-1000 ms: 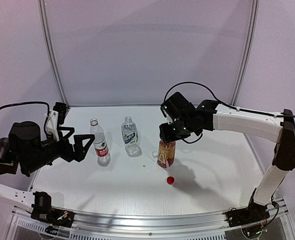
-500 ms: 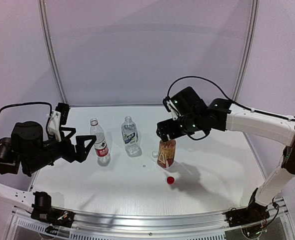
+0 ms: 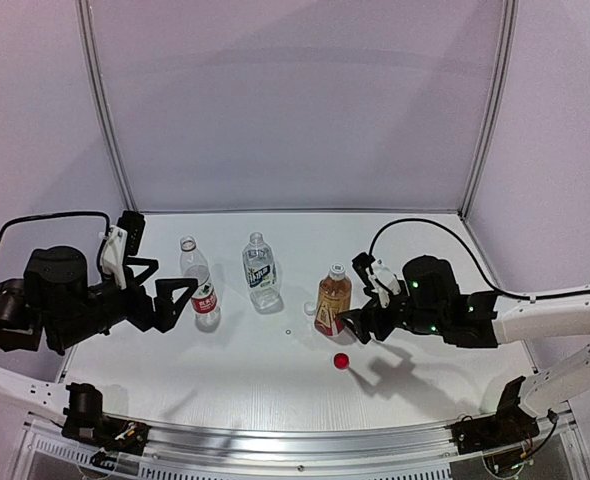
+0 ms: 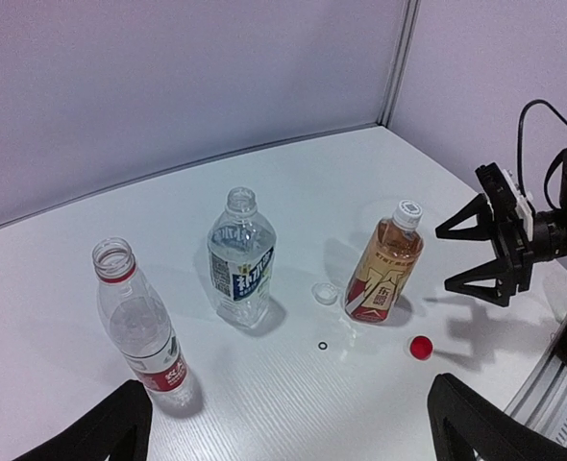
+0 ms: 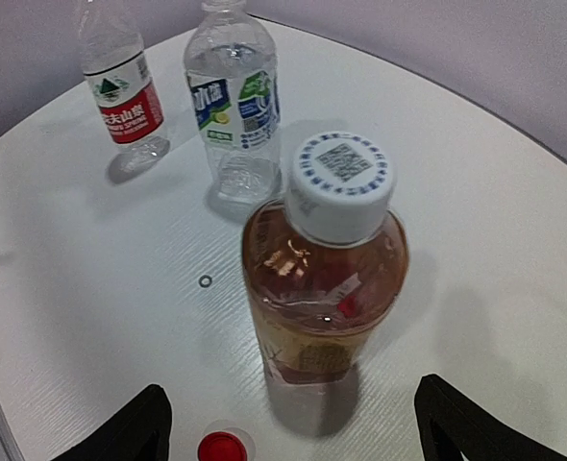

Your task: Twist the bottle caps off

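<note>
Right gripper (image 4: pixel 445 259) spread wide, empty, low over white desk (image 3: pixel 255 370), just right of upright amber plastic bottle with red-gold label (image 3: pixel 332 305). White printed screw cap (image 5: pixel 341 182) on, axis vertical, seemingly above fingertip level; I'm nearer arm

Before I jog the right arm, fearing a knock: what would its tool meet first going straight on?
Likely the capped amber bottle, centred between the fingers of the open right tool in its wrist view, though depth is unclear.
</note>
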